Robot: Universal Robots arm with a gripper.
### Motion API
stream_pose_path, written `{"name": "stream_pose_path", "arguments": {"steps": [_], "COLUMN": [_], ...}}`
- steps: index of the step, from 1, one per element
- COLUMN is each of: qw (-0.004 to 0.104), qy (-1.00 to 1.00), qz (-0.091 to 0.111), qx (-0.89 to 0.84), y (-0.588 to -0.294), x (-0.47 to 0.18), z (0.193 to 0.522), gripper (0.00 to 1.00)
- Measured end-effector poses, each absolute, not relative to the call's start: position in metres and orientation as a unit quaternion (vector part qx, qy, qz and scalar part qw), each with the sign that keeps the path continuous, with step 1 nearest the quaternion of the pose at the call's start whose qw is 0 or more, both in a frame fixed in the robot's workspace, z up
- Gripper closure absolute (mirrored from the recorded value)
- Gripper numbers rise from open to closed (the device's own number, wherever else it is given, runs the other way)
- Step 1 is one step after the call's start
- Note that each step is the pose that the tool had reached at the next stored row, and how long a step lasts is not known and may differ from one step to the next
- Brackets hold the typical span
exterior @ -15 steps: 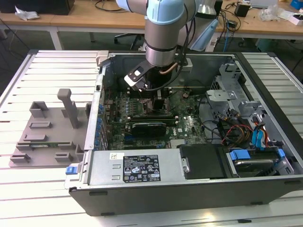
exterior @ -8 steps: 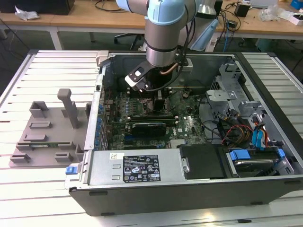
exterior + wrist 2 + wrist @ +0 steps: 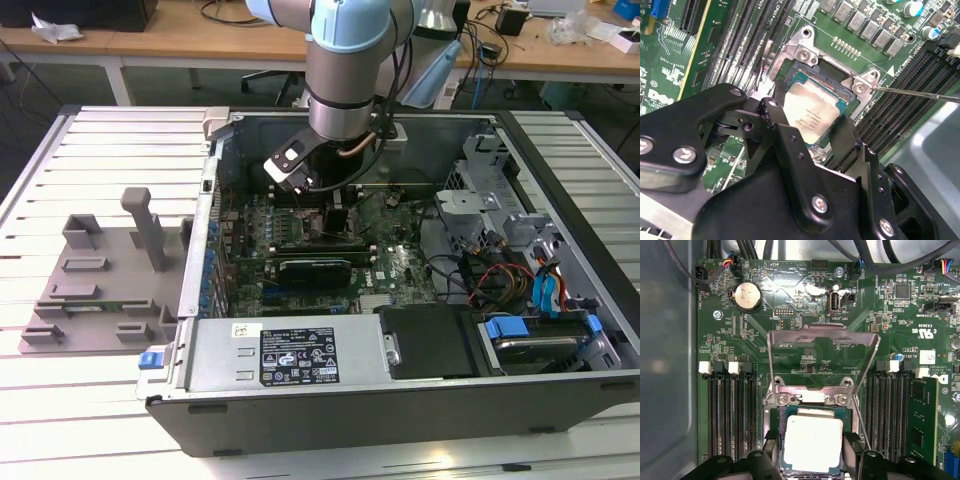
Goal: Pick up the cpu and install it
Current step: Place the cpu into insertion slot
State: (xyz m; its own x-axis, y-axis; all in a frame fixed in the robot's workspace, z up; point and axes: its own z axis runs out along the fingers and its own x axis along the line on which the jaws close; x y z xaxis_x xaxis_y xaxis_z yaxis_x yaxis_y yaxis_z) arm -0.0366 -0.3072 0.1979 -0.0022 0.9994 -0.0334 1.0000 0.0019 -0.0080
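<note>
While the gripper (image 3: 810, 127) pinches it, your cpu (image 3: 812, 440) sits over the socket (image 3: 802, 50).
You see fingers (image 3: 771, 449) narrowed onto its two opposite edges; can't tell if it's seated. Load plate (image 3: 822, 347) stands raised beside the socket, memory slots (image 3: 732, 410) flank it. Board (image 3: 790, 305) lies in the open case (image 3: 400, 400); grey tray (image 3: 100, 280) on the exterior view's left, well apart.

Tight spot around the claw (image 3: 811, 452): the flipped-up load plate (image 3: 822, 330) stands just beyond it, memory slots (image 3: 735, 415) crowd both sides, a thin lever rod (image 3: 920, 94) pokes out beside it, so the only real way through is straight up out of the open case (image 3: 400, 410).
</note>
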Motion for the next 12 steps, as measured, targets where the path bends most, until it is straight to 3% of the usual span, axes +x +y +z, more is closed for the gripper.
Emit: {"name": "stream_pose_path", "arguments": {"steps": [6,9,12], "qw": [0.009,0.009,0.009], "qy": [0.708,0.708,0.708], "qz": [-0.014,-0.015,-0.014], "qx": [0.706,0.706,0.706], "y": [-0.3079,-0.3080,-0.3079], "x": [-0.0374,-0.0375,-0.0374], "z": [0.1983,0.1985,0.1983], "gripper": [0.38,0.45,0.45]}}
